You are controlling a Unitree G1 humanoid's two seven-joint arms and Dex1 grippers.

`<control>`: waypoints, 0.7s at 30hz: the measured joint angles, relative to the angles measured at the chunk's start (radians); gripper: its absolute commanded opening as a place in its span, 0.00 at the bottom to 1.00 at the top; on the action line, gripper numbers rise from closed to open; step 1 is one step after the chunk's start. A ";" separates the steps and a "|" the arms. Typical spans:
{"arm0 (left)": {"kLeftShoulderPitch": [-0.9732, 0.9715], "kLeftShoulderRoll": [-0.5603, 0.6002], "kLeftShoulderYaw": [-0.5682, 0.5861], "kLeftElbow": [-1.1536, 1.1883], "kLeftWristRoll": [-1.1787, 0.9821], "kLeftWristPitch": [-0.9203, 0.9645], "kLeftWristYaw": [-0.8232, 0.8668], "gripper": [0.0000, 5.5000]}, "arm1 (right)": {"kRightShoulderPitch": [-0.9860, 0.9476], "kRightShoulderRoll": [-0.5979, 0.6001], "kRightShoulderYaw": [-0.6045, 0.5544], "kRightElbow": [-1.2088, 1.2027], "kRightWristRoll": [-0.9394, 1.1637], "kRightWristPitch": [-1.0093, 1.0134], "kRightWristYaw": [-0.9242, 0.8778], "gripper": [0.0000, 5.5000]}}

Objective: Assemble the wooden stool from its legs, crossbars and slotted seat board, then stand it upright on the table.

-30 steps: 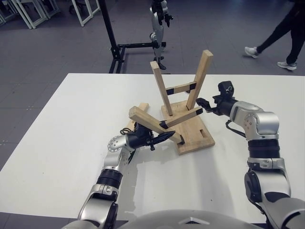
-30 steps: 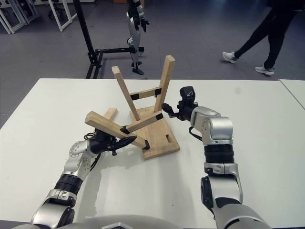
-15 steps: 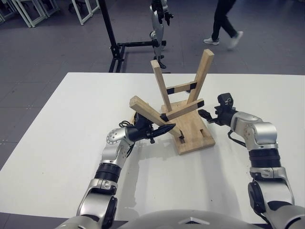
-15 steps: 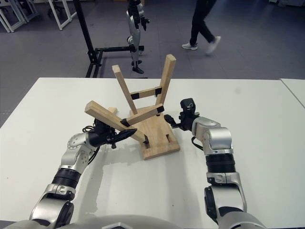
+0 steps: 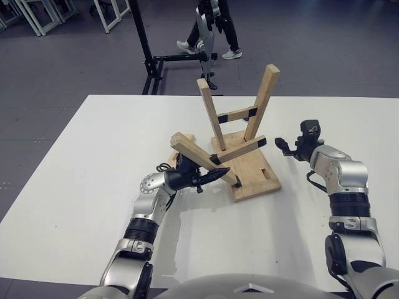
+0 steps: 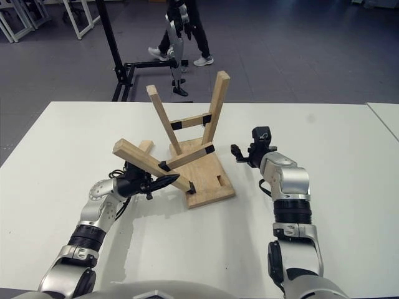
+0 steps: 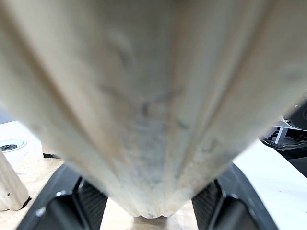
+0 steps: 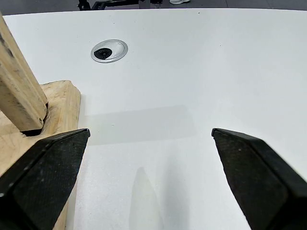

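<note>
The stool lies upside down on its slotted seat board [image 5: 257, 176]. Two legs [image 5: 212, 122] stand up from the board, joined by a crossbar [image 5: 237, 114]. A third leg [image 5: 189, 151] leans tilted at the board's left, with a crossbar [image 5: 240, 149] running off it to the right. My left gripper [image 5: 215, 175] is shut on this tilted leg [image 7: 153, 120], which sits between its fingers [image 7: 72, 206]. My right gripper [image 5: 278, 146] hangs open to the right of the stool, apart from the crossbar's end. Nothing is between its jaws [image 8: 149, 132], and the seat board's edge [image 8: 53, 110] is beside it.
A loose wooden piece [image 6: 144, 147] lies on the table behind the tilted leg. A round cable grommet [image 8: 109, 50] is set in the tabletop [image 5: 93, 174]. A black stand [image 5: 153, 62] is on the floor beyond the far edge. There is free white surface to the left and front.
My right gripper has drawn back to the right, away from the tilted crossbar's end. The left gripper lifted the tilted leg a little, then lowered it slightly.
</note>
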 measured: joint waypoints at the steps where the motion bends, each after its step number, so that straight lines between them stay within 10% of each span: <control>1: 0.000 0.000 -0.006 0.005 0.002 -0.012 -0.001 0.37 | 0.000 0.002 -0.002 0.001 -0.001 0.000 -0.002 0.85; 21: -0.166 0.053 -0.195 -0.207 0.209 0.394 0.312 0.37 | 0.010 0.039 0.001 -0.020 -0.002 -0.009 -0.017 0.85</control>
